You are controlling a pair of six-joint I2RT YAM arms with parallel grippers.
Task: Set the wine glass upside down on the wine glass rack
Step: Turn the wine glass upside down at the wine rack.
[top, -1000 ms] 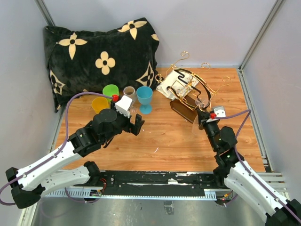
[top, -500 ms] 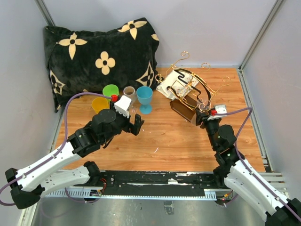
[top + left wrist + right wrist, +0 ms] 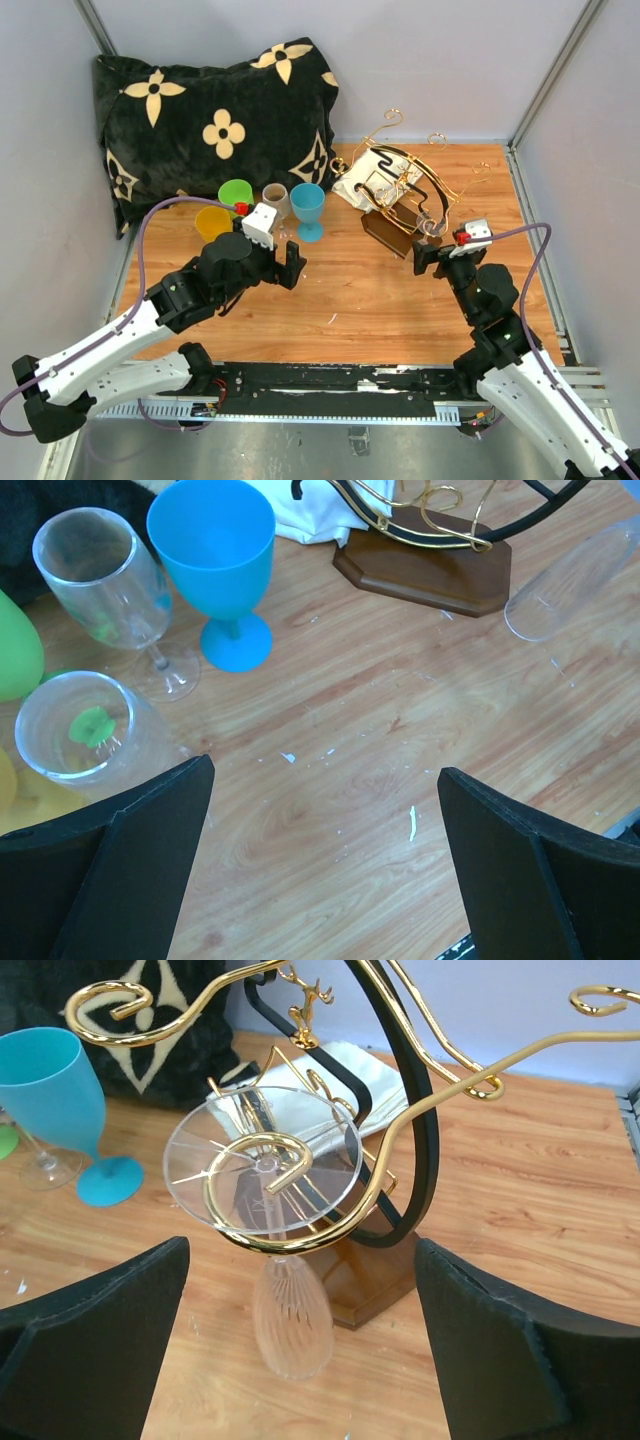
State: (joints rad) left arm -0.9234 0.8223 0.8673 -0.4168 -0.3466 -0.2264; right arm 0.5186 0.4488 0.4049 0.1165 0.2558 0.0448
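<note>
the right claw [image 3: 302, 1260] stood wide, its two dark fingers [image 3: 90, 1340] at the lower corners of the wrist view, gripping nothing. between them, in the middle of the frame, the wine glass [image 3: 262, 1165] hung upside down on the wine glass rack [image 3: 425, 1160]. its round foot lay on a curled gold hook [image 3: 235, 1195], the stem dropped through the curl, and the ribbed bowl pointed down in front of the dark wooden base [image 3: 375, 1280]. whether the rim met the bench [image 3: 560, 1220] could not be told. a white cloth [image 3: 335, 1070] lay behind the rack at upper centre.

the left claw [image 3: 325, 820] was likewise spread wide and empty above bare bench. a blue goblet [image 3: 212, 550] stood in the upper left of its view, a clear stemmed glass [image 3: 105, 580] just beside it, a second clear glass [image 3: 80, 725] lower down at the left edge.
</note>
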